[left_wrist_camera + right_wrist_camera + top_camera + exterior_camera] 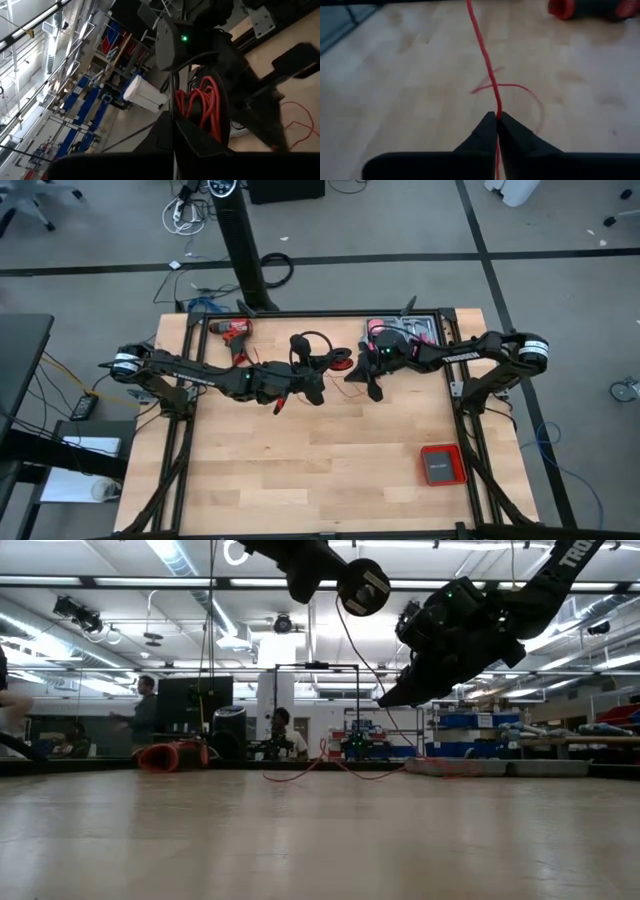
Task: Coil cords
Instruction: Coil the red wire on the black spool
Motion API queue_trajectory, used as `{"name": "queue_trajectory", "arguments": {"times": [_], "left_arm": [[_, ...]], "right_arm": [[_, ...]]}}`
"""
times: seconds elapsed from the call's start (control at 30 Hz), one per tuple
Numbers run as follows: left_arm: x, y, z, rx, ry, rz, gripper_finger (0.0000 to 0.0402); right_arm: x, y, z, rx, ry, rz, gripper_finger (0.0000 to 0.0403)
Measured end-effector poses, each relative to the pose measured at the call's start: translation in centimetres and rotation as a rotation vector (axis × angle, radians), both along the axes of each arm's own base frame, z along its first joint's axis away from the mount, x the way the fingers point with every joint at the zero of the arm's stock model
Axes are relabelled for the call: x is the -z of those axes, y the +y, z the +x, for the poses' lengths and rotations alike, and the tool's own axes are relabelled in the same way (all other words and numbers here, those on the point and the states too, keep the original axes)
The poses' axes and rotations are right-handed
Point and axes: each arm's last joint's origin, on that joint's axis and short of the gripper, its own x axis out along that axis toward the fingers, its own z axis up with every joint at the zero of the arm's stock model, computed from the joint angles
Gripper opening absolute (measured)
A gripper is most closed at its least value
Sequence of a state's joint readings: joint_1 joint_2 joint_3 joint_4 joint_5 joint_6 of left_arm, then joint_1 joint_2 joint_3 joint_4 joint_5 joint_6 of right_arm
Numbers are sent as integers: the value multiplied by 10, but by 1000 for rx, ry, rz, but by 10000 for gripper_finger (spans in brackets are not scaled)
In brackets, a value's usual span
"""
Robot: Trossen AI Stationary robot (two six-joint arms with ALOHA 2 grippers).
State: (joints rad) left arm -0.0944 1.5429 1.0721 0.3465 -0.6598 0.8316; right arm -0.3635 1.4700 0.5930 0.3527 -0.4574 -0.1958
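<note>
The right gripper (497, 118) has its jaws pinched together on the red cord (482, 47), which runs taut away from the jaws over the desk (410, 75), a loose loop lying just beyond. The left gripper (300, 385) holds the black spool (202, 107) wound with red cord, just beside the right jaws.

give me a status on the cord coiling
Right tool shut on red cord, raised over the table. Left tool mid-table, carrying the spool of coiled cord. Slack lies loose on the table. Nothing in the way.
</note>
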Motion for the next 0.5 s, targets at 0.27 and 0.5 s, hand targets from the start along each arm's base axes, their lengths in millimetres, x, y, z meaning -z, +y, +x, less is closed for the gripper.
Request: {"name": "queue_trajectory", "arguments": {"times": [0.27,0.5], "left_arm": [[-4,-2,2,83,-114,-131,0],[-8,-4,3,145,-175,-187,0]], "right_arm": [[-6,-10,2,198,-44,-77,3],[-11,-15,-1,318,-39,-119,1]]}}
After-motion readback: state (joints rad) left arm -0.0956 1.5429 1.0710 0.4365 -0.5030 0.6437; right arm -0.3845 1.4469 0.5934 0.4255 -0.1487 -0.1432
